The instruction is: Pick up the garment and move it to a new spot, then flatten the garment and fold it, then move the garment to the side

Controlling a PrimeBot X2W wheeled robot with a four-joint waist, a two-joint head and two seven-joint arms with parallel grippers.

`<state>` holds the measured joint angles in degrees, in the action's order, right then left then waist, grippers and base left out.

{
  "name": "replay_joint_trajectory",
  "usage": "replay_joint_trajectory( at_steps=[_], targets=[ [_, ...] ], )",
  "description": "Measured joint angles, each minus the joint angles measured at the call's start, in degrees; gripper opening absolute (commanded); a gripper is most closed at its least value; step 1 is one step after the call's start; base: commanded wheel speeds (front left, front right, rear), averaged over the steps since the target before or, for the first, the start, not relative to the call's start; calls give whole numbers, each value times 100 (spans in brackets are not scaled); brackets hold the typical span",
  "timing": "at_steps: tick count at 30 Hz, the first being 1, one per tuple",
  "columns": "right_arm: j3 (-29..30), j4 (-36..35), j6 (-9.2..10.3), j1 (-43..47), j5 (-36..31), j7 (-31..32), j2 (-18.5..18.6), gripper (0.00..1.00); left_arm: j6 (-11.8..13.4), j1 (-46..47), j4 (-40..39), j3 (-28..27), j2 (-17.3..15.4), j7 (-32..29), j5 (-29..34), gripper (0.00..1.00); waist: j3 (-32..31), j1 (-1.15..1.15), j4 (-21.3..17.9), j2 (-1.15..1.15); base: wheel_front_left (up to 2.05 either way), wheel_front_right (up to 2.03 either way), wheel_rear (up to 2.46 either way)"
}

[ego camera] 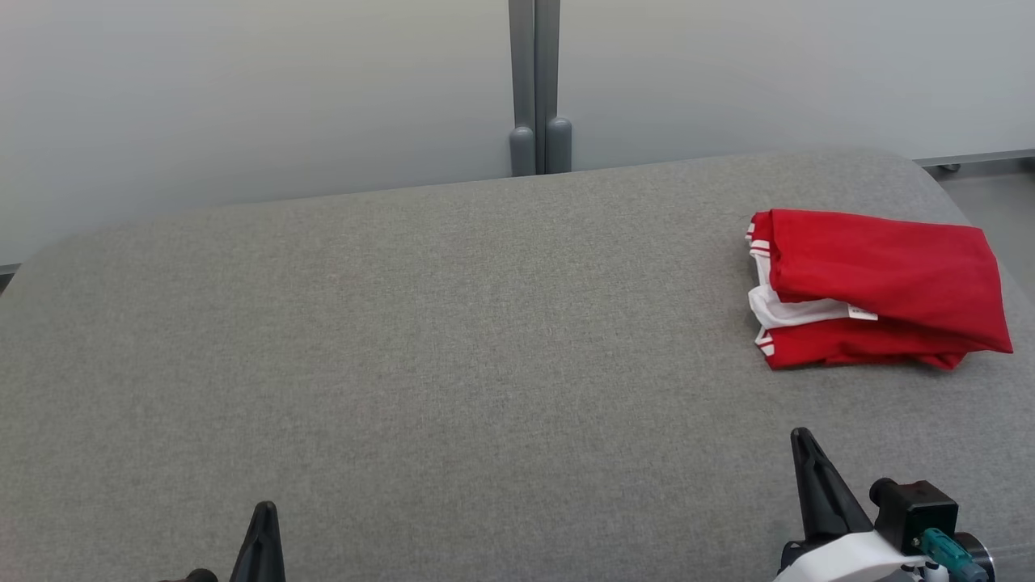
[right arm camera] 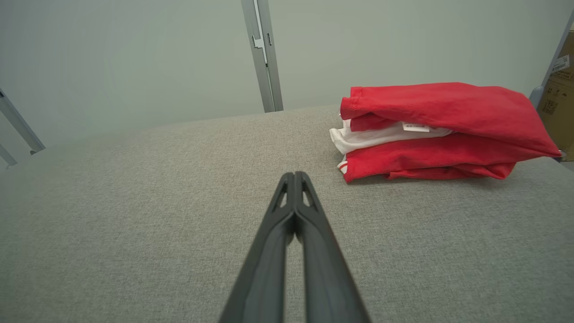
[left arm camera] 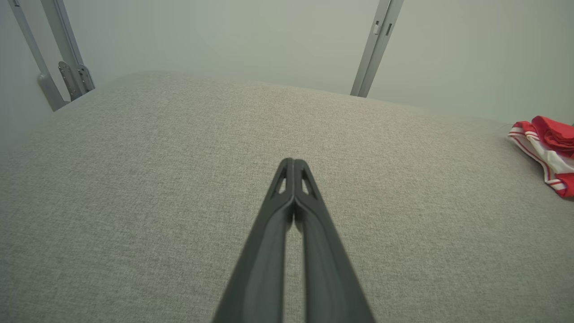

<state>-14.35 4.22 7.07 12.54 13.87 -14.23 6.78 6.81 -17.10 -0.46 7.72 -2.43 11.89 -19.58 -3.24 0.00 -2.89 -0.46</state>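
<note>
The garment (ego camera: 881, 283) is red with some white inside and thin red and white stripes at one edge. It is folded into a thick, neat pile, and a small white tag (right arm camera: 415, 127) peeks out between the layers. It lies on the far right part of the grey cloth surface (ego camera: 453, 339), close to the right edge. Behind the surface is a pale wall (ego camera: 242, 97) with a grey post (ego camera: 534, 89) in the middle. The left hand (ego camera: 263, 517) is low at the near left, well apart from the garment. Its two dark fingers are pressed together and hold nothing. The right hand (ego camera: 802, 443) is at the near right, in front of the garment but not touching it. Its fingers are pressed together too, with nothing between them.
</note>
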Motion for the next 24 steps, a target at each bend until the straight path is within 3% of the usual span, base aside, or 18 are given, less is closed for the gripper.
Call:
replay_joint_trajectory(
  at_steps=[24],
  targets=[
    [289, -156, -202, 8, 1909, 226, -121, 0, -85, 25, -99, -60, -11, -182, -1775, 0, 107, 0, 70, 0, 0, 0, 0]
  ],
)
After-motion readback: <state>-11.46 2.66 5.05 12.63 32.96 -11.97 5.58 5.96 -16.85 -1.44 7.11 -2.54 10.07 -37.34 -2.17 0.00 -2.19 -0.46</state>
